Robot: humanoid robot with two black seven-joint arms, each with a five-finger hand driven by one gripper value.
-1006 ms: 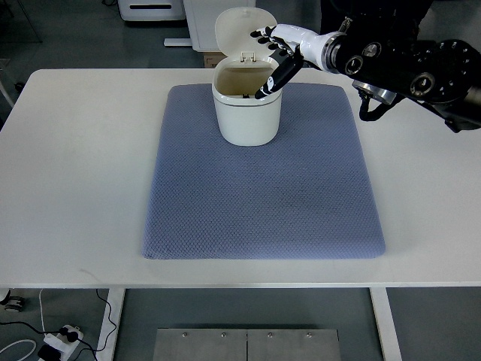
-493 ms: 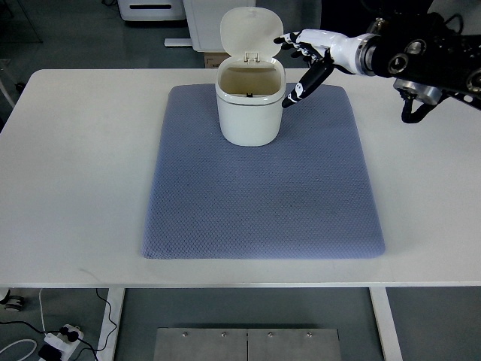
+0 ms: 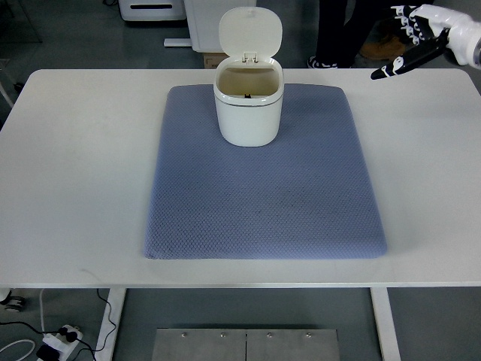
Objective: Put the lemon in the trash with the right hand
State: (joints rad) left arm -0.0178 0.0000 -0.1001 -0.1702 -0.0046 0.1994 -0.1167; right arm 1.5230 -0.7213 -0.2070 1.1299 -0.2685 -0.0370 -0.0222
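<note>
Lemon isn't anywhere you can actually see from the top view, so no way to tell its long axis or which way it points. The trash bin (image 3: 249,105) is a small cream-white can standing upright near the far edge of a blue-grey mat (image 3: 263,177), with its flip lid (image 3: 250,31) tipped up and back on the far side. You can look into the opening, but the inside is shadowy tan with just a small dark spot near the front rim, so I can't say what's in there.

Right robot hand (image 3: 418,34) is way over in the top right corner, well apart from the bin, up past the far edge of the desk (image 3: 75,173). It's white with dark fingertips, fingers loosely spread and one dark finger (image 3: 398,66) sticking out toward the left and down. Nothing in its grip as far as I can see. Only the wrist shows at the picture's right edge.

Mat lies flat and roughly centred on the white desk. Beyond the far edge there's grey floor, white cabinet-type units (image 3: 180,16) and dark legs with shoes (image 3: 338,41) of a person standing there. Under the near edge you get the desk's frame, some cables and a power strip (image 3: 56,342) on the floor at lower left.
</note>
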